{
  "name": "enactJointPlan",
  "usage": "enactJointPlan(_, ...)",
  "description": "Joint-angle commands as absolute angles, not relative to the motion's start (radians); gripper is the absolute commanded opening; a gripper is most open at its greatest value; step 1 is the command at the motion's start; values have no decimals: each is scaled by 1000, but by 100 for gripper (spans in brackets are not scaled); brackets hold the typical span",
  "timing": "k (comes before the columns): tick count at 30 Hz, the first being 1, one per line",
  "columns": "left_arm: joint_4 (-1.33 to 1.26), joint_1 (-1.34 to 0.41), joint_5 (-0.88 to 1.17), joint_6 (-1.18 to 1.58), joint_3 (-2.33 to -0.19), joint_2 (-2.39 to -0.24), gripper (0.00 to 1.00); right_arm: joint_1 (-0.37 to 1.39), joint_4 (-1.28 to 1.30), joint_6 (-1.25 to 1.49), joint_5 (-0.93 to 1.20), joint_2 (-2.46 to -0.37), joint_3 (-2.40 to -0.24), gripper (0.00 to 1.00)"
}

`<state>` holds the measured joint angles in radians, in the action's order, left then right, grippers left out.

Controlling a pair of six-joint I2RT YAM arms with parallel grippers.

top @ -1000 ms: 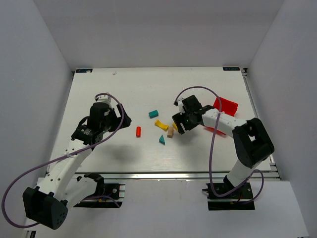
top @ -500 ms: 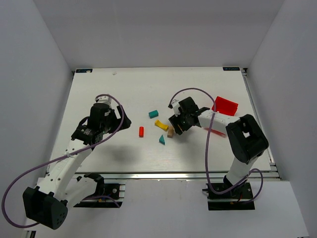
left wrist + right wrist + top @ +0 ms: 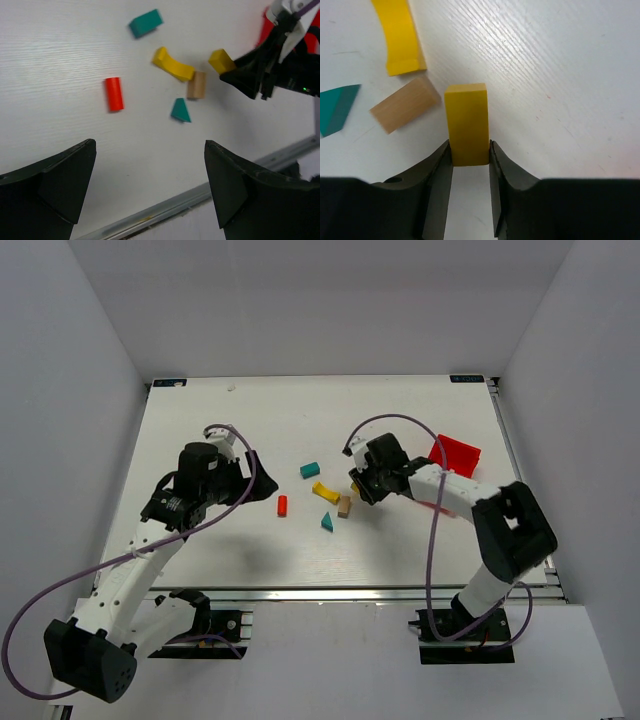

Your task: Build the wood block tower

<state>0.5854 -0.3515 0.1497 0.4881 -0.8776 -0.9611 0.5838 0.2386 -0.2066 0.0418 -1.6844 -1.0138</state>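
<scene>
The right wrist view shows the right jaws pinched on a yellow block [image 3: 466,122], tan block [image 3: 405,111] at its nine o'clock, yellow arch [image 3: 398,35] at eleven. The left wrist view shows the left jaws spread wide and empty over the bench [image 3: 60,50], red cylinder [image 3: 114,93] beyond at eleven. Farthest, the overhead view places the red bin [image 3: 456,454] at the held block's two o'clock.
</scene>
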Motion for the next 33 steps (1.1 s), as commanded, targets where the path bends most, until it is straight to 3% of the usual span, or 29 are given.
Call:
enactJointPlan(1,489,-354,415,443,-914,-966,98,586,232,-242,78,-1498,-996,11)
enactJointPlan(7,339,-359,653,511,-897,-1038,98,609,118,-293,368,-1281,-899,13)
enactJointPlan(13,129,-383,799,612,-858,-1081,98,675,55,-316,522,-1272,-913,12)
enactJointPlan(20,150,-437,715,604,-873,-1127,98,732,-71,-304,549,-1241,-877,13)
enactJointPlan(30,209,-517,588,589,-874,-1184,74,767,-77,-324,517,-1238,-870,14)
enactJointPlan(33,199,-532,568,595,-884,-1186,57,773,-54,-328,483,-1250,-874,14)
